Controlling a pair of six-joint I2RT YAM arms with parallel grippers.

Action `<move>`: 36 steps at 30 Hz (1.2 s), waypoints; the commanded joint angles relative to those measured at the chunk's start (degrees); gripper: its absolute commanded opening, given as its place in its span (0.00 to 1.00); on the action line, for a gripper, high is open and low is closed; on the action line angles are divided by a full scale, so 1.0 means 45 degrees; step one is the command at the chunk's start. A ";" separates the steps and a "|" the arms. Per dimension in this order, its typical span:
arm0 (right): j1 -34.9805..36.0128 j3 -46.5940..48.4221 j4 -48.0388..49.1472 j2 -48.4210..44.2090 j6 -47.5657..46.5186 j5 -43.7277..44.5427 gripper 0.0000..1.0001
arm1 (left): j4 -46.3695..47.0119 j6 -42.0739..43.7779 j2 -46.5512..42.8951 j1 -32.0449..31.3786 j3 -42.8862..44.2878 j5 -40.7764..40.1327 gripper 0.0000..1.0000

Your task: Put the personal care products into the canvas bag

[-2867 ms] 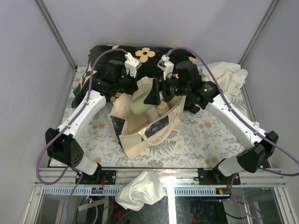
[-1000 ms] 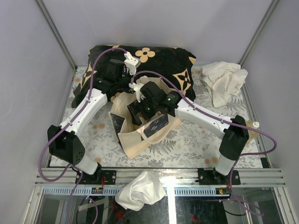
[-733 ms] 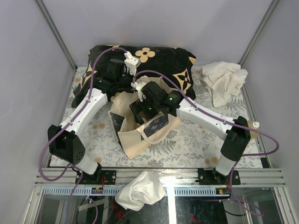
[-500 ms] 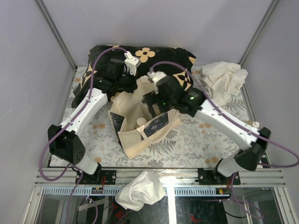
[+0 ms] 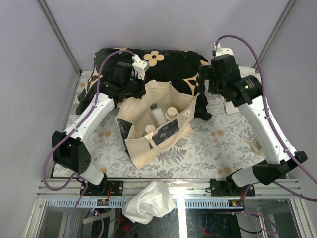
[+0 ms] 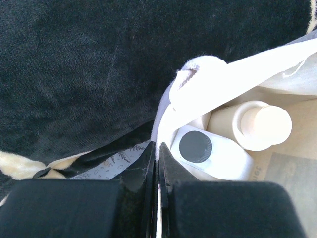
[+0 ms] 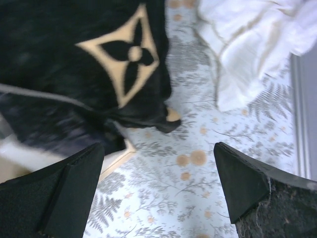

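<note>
Now your left fingers (image 6: 148,163) pinch the soft, floppy rim of the canvas bag (image 5: 143,148) mid-surface, your right fingers (image 7: 69,183) hang spread and empty at far right, and the bottles (image 5: 157,115) standing inside it look light, rigid and slick, so grip them around the body below the cap.
</note>
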 commanded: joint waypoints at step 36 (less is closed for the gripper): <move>-1.1419 -0.5967 -0.0727 -0.1608 0.0985 0.1128 0.99 | 0.1116 -0.0154 0.0144 0.0015 0.0020 0.0952 0.00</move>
